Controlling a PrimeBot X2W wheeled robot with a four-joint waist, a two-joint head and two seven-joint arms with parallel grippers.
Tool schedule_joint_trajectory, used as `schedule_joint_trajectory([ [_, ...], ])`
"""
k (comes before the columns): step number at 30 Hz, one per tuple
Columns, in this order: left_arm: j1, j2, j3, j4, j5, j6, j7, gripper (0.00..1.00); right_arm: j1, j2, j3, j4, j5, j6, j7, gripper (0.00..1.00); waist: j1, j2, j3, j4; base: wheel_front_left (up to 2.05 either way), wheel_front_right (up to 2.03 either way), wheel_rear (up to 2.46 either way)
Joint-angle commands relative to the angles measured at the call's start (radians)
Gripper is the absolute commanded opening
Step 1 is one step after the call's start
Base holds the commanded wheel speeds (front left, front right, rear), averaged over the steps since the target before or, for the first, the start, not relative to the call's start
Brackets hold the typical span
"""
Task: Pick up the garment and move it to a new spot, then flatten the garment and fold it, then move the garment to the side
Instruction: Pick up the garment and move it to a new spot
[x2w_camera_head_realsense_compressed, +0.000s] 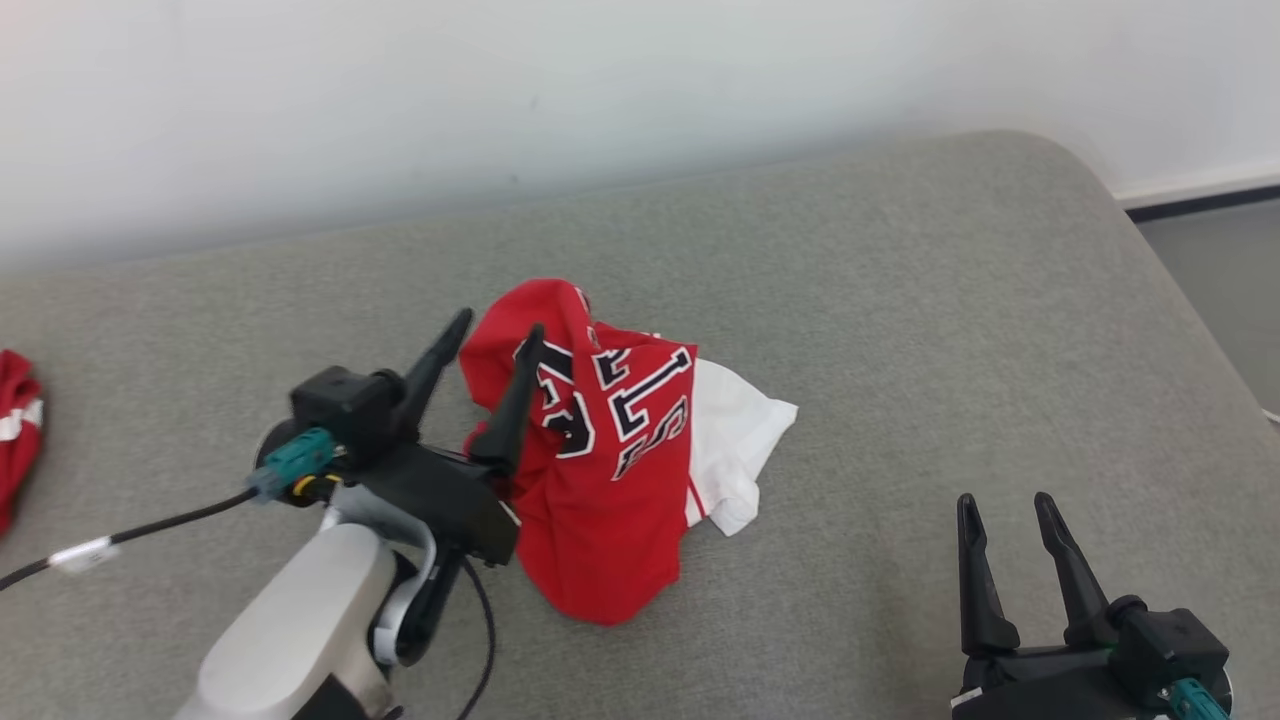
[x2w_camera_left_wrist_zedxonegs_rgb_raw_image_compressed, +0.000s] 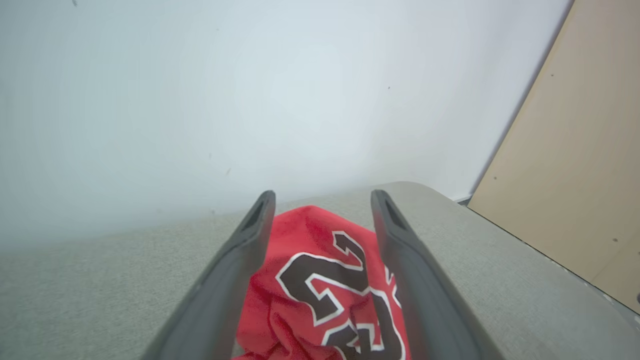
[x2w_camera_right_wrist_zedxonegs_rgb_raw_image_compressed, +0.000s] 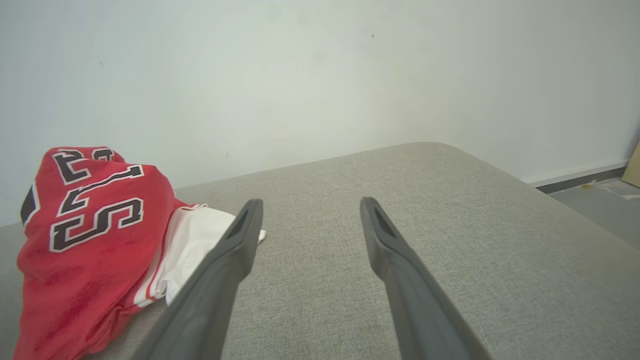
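**Left gripper (x2w_camera_head_realsense_compressed: 493, 340) wide open at the garment's edge**

Fingers apart on the left gripper, nothing clamped between them. In the head view one dark finger crosses the near-left edge of the garment (x2w_camera_head_realsense_compressed: 610, 470), and from the left wrist view the red cloth with its black-and-white numerals sits low between both fingers. Whether a finger touches the fabric, I cannot tell. The garment is a crumpled heap near the middle of the grey cushion (x2w_camera_head_realsense_compressed: 900, 300), red part humped up, white part spilling out on its right side. Over at the lower right, the right gripper (x2w_camera_head_realsense_compressed: 1005, 505) is also spread open and empty, well apart from the heap. A second red cloth (x2w_camera_head_realsense_compressed: 15, 430) lies at the cushion's far left edge.
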Motion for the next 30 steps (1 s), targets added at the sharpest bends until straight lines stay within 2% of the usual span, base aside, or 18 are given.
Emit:
schedule_joint_trajectory([
  [1, 0.032, 0.009, 0.033, -0.026, 0.029, 0.011, -0.003, 1.0, 0.016, 0.001, -0.002, -0.003, -0.011, -0.002, 0.0, 1.0, 0.0, 0.0, -0.029, 0.036, 0.0, 0.0, 0.0],
  [3, 0.068, 0.02, 0.089, -0.076, 0.067, 0.026, -0.003, 1.0, 0.016, 0.001, 0.001, -0.007, -0.017, -0.002, 0.0, 1.0, 0.0, 0.0, -0.039, 0.05, 0.0, 0.0, 0.0],
  [7, 0.172, 0.048, 0.198, -0.186, 0.214, 0.064, -0.003, 1.0, 0.021, 0.001, 0.001, -0.01, -0.025, -0.002, 0.0, 1.0, 0.0, 0.0, -0.055, 0.073, 0.0, 0.0, 0.0],
  [10, 0.261, 0.054, 0.278, -0.233, 0.28, 0.068, -0.003, 1.0, 0.027, 0.001, -0.003, -0.01, -0.029, -0.002, 0.0, 1.0, 0.0, 0.0, -0.066, 0.087, 0.0, 0.0, 0.0],
  [18, 0.488, 0.023, 0.436, -0.286, 0.392, 0.034, -0.004, 1.0, 0.037, 0.001, 0.007, -0.011, -0.035, -0.002, 0.0, 1.0, 0.0, 0.0, -0.082, 0.121, 0.0, 0.0, 0.0],
  [30, 0.678, -0.089, 0.63, -0.37, 0.584, 0.004, -0.004, 1.0, 0.045, 0.001, 0.02, -0.001, -0.037, -0.002, 0.0, 1.0, 0.0, 0.0, -0.093, 0.159, 0.0, 0.0, 0.0],
])
